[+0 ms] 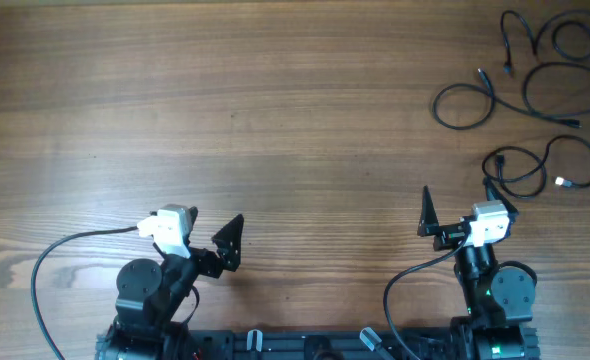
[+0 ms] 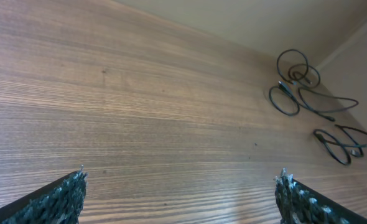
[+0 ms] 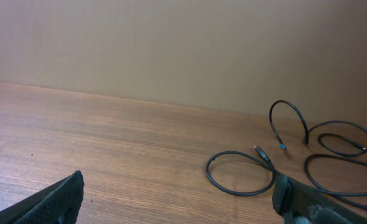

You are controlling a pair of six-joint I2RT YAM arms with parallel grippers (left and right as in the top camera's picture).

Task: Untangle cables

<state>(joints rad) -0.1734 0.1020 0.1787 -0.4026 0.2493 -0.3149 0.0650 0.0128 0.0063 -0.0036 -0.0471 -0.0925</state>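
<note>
Wood grain, warm brown, covers the whole tabletop [image 1: 275,110], which fills most of every view. Behind its far edge stands a plain beige wall [image 3: 171,50].

My two arms sit at the near edge, the left arm [image 1: 145,290] toward the near left corner and the right arm [image 1: 495,285] toward the near right corner.

My left claw [image 1: 215,225] is spread wide with nothing between its fingers, over bare wood close to the near edge. In its own wrist view only the two dark fingertips [image 2: 65,196] show, low in the corners and far apart. My right claw [image 1: 465,205] is just as wide and holds nothing either.

The cables [image 1: 527,95] lie in the far right corner, thin black cords in loose curls and loops. I cannot tell whether any of them cross. The nearest of them lies just beyond my right claw, and from above one of my fingertips overlaps its loop.

That cord ends in a small whitish tip [image 1: 561,182] close to the right edge. A small dark plug [image 3: 262,154] ends the round loop ahead of my right claw.
</note>
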